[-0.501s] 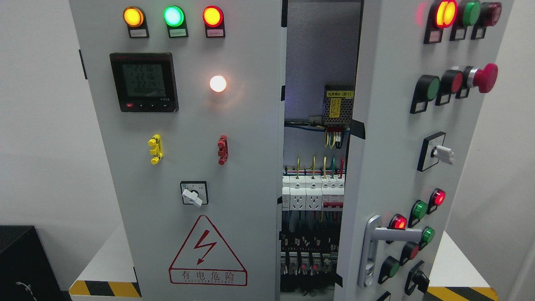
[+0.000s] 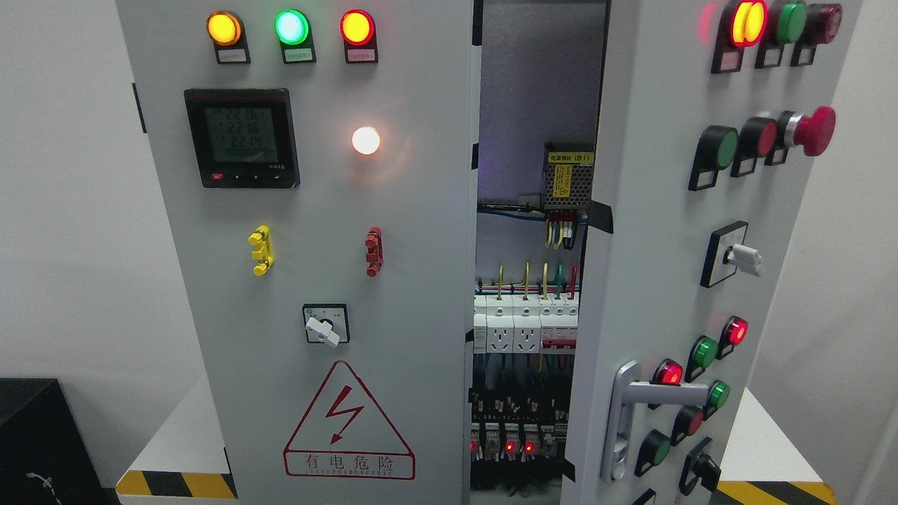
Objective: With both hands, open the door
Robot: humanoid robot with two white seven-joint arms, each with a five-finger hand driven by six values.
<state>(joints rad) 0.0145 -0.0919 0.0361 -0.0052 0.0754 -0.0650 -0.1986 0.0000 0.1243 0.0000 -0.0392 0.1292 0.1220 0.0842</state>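
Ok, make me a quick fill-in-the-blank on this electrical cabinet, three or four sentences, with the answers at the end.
1. The right door of the cabinet stands ____, showing wiring and breakers inside.
2. The silver handle is on the ____ door.
3. Of the three lamps atop the left door, the middle lamp glows ____.
4. The warning triangle shows a red ____ bolt.

Missing words: open; right; green; lightning
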